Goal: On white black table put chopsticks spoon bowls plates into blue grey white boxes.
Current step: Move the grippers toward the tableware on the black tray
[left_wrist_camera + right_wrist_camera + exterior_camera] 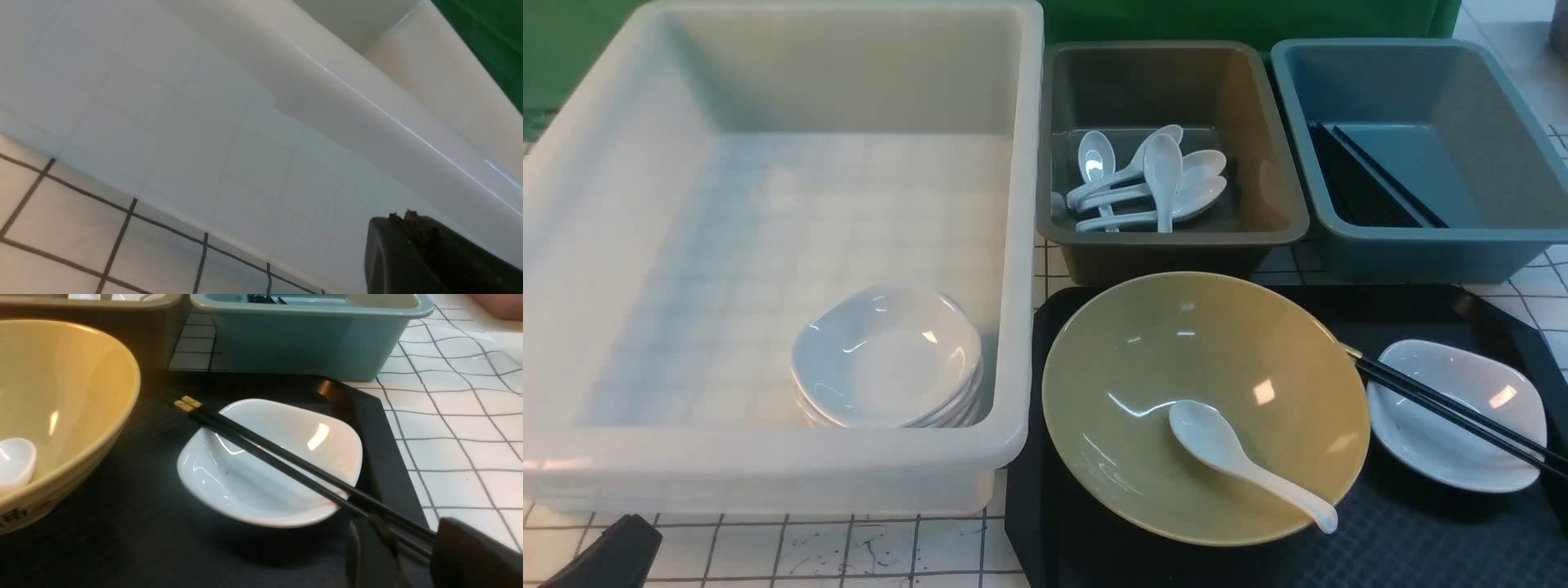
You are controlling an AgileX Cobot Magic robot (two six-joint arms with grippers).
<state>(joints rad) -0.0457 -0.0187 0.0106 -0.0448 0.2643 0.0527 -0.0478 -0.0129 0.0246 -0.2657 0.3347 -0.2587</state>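
Observation:
Black chopsticks lie across a small white plate on the black tray. My right gripper straddles their thin ends, jaws apart, the two sticks still lying separate between the fingers. It is out of the front view. A white spoon rests in the yellow bowl. My left gripper is shut and empty, low beside the white box.
The white box holds a stack of plates. Behind the tray, the grey box holds several spoons and the blue box holds chopsticks. White gridded table surrounds them.

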